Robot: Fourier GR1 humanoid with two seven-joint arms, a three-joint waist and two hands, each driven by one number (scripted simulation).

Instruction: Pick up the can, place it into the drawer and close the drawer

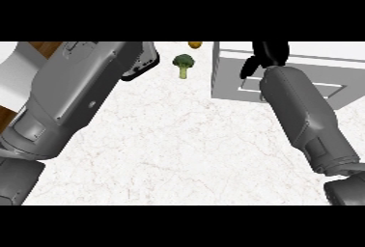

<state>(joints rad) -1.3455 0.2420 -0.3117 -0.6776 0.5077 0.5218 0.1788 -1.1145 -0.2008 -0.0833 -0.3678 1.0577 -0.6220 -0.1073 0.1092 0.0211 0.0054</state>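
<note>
The right hand (265, 55) hangs over the open drawer (285, 77), fingers curled down; whether they hold anything cannot be told. Broccoli (184, 63) lies on the desk (178, 144).

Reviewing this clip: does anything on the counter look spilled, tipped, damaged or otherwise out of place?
Nothing looks spilled or damaged. The broccoli lies loose on the counter beside the drawer unit. The can is not visible.
</note>
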